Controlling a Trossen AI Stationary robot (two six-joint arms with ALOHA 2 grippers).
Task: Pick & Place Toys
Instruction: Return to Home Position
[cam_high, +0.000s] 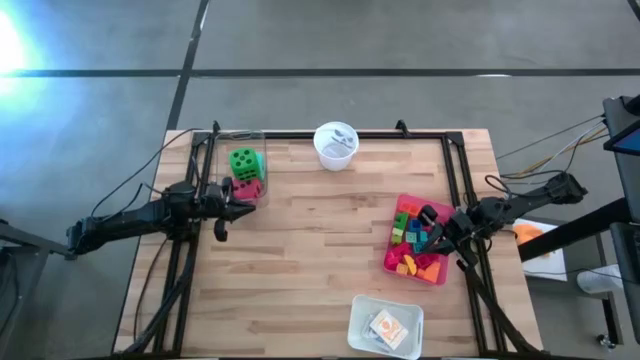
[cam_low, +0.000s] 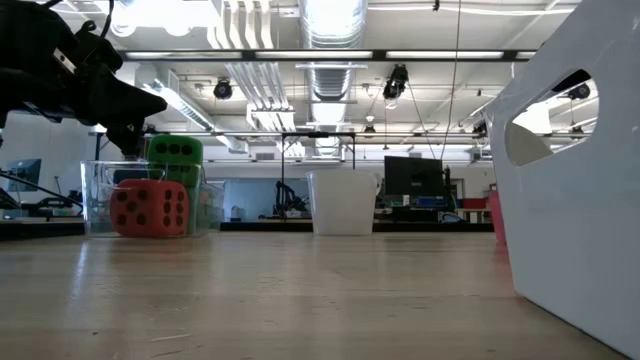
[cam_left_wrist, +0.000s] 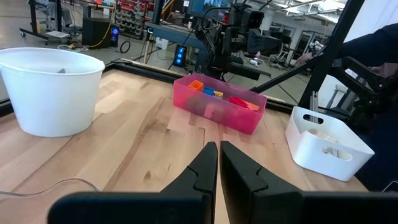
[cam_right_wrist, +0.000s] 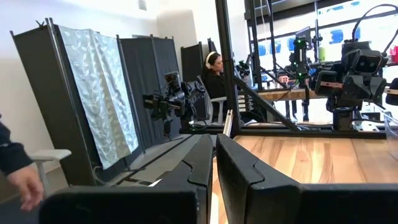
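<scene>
From above you see the small coloured plastic bricks heaped in the pink rectangular bin; your wrist views show the left gripper and right gripper with fingers together.

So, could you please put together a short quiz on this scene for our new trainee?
1. True or false: the green die sits in the pink bin.
2. What stands near the edge of the table at the top of the high view, between the two arms? A) white cup B) white tray C) a loose brick
3. Short answer: which arm's gripper is beside the clear box?

Key
1. False: it is in the clear box with the red die.
2. A.
3. The left gripper, fingers shut.
</scene>
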